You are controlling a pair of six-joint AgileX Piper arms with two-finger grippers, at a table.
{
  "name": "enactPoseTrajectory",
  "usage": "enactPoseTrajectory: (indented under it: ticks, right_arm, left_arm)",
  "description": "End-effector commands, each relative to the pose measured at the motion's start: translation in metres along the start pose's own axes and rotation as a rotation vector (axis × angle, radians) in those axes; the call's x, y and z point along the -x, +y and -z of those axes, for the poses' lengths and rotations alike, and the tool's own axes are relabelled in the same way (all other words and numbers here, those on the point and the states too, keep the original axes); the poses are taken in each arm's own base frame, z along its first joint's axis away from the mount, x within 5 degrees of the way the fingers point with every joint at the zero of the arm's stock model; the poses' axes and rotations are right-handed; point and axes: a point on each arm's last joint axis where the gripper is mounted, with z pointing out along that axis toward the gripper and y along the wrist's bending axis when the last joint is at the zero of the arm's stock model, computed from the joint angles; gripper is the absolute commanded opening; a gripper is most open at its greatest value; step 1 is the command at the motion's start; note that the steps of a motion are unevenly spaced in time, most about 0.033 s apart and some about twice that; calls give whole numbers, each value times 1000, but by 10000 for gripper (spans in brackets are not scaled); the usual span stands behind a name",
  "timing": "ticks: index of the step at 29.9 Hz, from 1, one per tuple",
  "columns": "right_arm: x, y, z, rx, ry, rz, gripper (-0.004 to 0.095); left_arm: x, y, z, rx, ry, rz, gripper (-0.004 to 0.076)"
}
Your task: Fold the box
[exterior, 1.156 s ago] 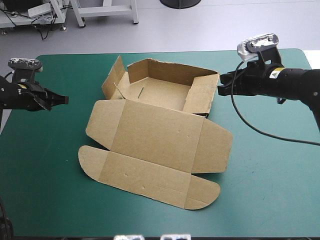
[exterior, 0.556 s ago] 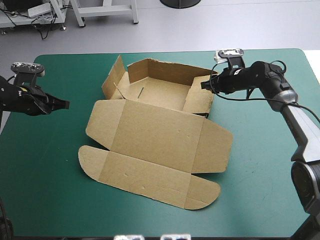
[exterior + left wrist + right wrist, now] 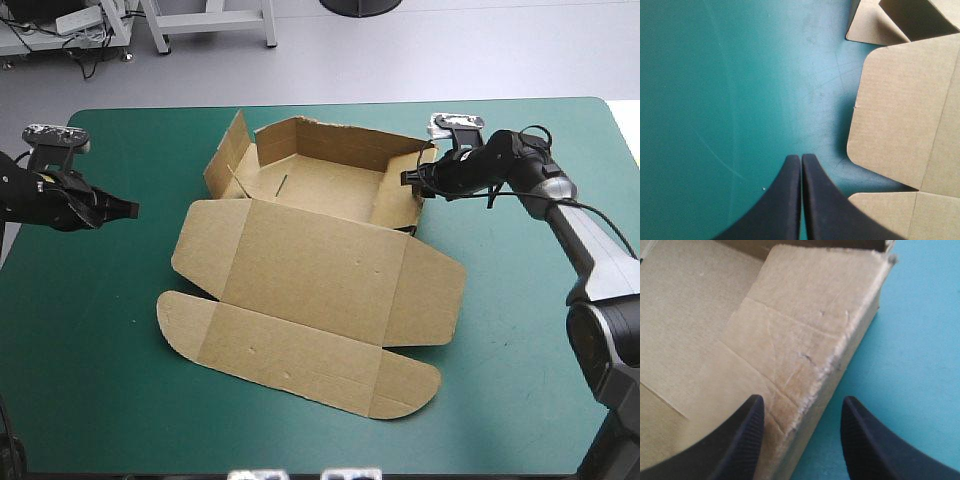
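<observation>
I have the box [image 3: 320,270] lying in the middle of the teal-green table cover [image 3: 520,380]. Its far part is a tray with raised walls, and its lid lies flat toward the near edge, the rounded flaps spread out.

My right gripper [image 3: 410,178] is at the tray's right wall [image 3: 805,335], close to the far right corner. Its fingers stand apart with the wall's frayed top edge running between them: one finger is on the inner side over the board, the other on the outer side over the cover. It has hold of nothing, and I cannot tell whether either finger touches the board.

My left gripper [image 3: 801,159] has its fingers pressed together in a point, with nothing between them. It is over bare cover to the left of the box, apart from the lid's left flap [image 3: 895,110].
</observation>
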Motion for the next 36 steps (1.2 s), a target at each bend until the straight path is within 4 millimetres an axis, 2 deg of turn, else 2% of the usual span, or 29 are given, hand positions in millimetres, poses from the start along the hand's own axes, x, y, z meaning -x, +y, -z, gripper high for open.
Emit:
enactPoseTrajectory:
  ticks: [1, 4, 6, 9, 11, 16, 19, 22, 28, 33, 36]
  right_arm:
    - [13, 11, 13, 92, -86, -85, 454]
    - [12, 12, 3, 133, -77, -102, 441]
    - [13, 11, 1, 136, -90, -90, 379]
    - [16, 11, 2, 128, -126, -98, 180]
    - [17, 11, 3, 127, -127, -93, -23]
    - [17, 11, 4, 128, -130, -83, -3]
    - [19, 15, 15, 135, -147, -80, -2]
    - [25, 22, 39, 145, -202, -58, -2]
    - [38, 37, 122, 168, -372, 9, -3]
    - [37, 36, 184, 164, -440, 32, -3]
    - [31, 34, 216, 154, -468, 43, -3]
  left_arm:
    - [7, -3, 16, 2, -93, 1, -7]
    - [7, -3, 16, 2, -93, 1, -7]
    - [7, -3, 16, 2, -93, 1, -7]
    - [7, -3, 16, 2, -96, 1, -7]
    - [7, -3, 16, 4, -102, 1, -7]
    - [10, -2, 15, 10, -125, 2, -11]
    - [15, 0, 14, 27, -180, 3, -11]
    - [24, 4, 12, 54, -251, 2, -11]
    - [38, 11, 4, 95, -370, 61, -11]
    - [44, 18, -17, 68, -359, 138, -11]
    - [46, 32, -24, 22, -373, 248, -11]
